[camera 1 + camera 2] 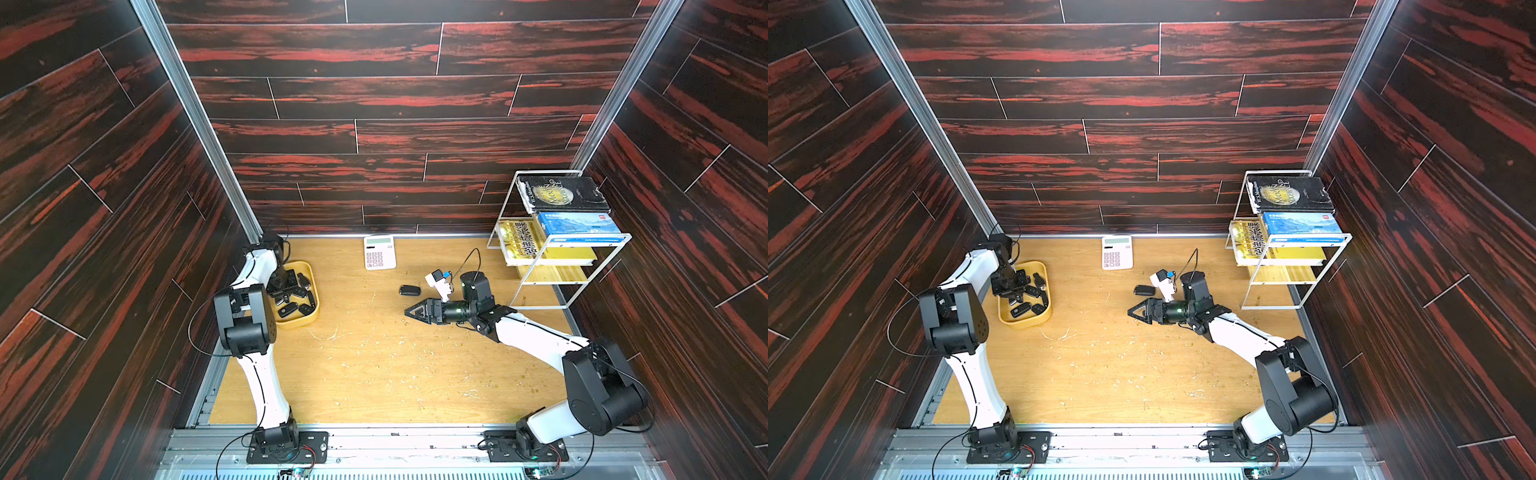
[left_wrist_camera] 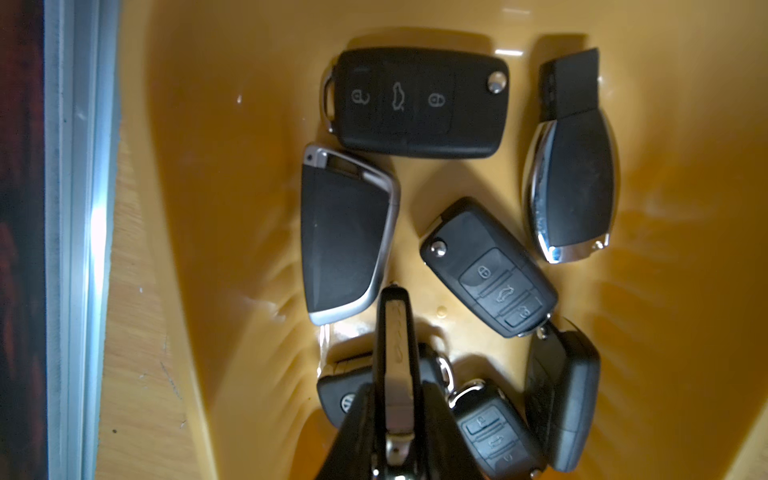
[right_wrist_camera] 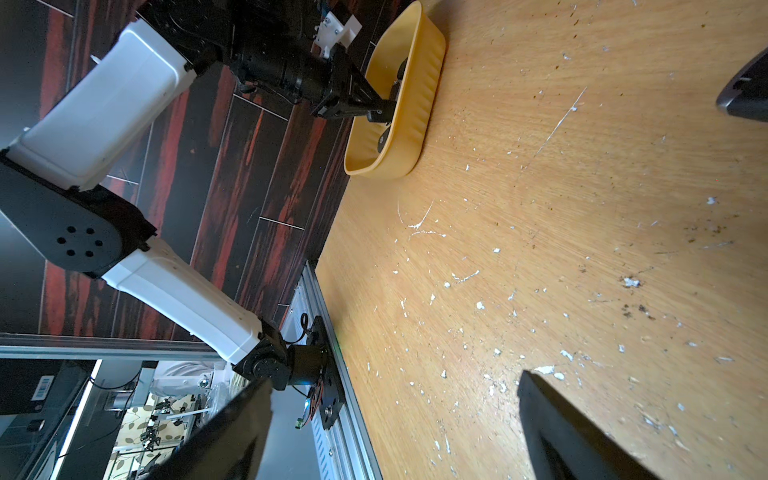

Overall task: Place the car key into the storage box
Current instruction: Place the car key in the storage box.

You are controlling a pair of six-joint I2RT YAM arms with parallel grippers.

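As my left hand (image 2: 395, 401) pinches the car key (image 2: 394, 332), probably light, stiff and slick, by its flat sides, my right hand (image 1: 415, 312) gapes empty.

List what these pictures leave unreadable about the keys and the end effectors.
- Top views: the left arm hides part of the storage box, so its key count is uncertain.
- Left wrist view: whether the left end effector clamps or merely flanks the edge-on car key.
- Right wrist view: the frame edge cuts off the loose key; in both top views its buttons are too small.
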